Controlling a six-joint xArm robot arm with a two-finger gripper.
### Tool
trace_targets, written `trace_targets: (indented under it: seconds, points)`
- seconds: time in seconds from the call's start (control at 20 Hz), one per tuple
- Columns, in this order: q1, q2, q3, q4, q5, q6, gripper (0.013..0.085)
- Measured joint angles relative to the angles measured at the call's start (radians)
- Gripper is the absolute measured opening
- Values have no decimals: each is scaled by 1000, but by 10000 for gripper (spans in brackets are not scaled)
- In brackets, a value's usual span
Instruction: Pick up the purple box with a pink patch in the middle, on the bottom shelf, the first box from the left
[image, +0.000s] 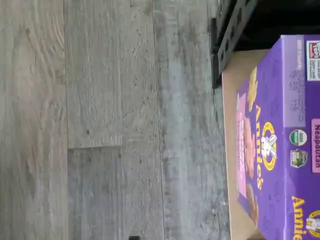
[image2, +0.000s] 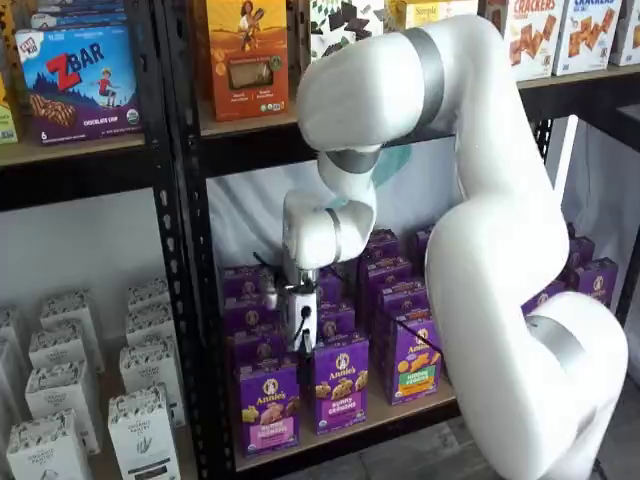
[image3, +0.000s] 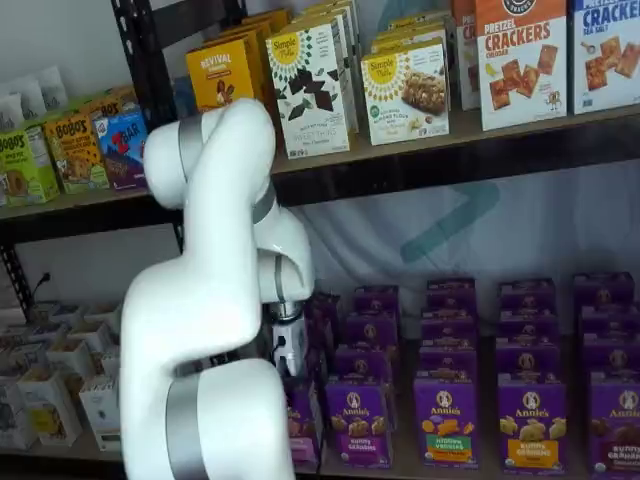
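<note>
The purple box (image2: 268, 405) with a pink patch stands upright at the left front of the bottom shelf (image2: 400, 418). In the wrist view the purple box (image: 280, 145) lies close by at the shelf's corner, on the tan board (image: 231, 150). My gripper (image2: 302, 348) hangs just above the box's top, its white body upright. Its black fingers show side-on, but they are open. In a shelf view my arm hides most of the box (image3: 303, 428), and the gripper (image3: 289, 370) sits above it.
An all-purple Bunny Grahams carton (image2: 341, 383) stands right of the box, then one with a green and orange patch (image2: 411, 362). More purple cartons stand in rows behind. A black rack post (image2: 190, 300) is at the left, with white cartons (image2: 140, 430) beyond. Grey floor (image: 100, 125) lies below.
</note>
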Motion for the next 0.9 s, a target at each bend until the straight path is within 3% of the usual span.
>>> trace_targets:
  seconds: [0.3,0.6,0.9]
  points:
    - [9,23,-20,-3,-29,11,850]
    - [20,48,-26,68,-110,-46,850]
    - [18,90,-74,45,-110,-26,850]
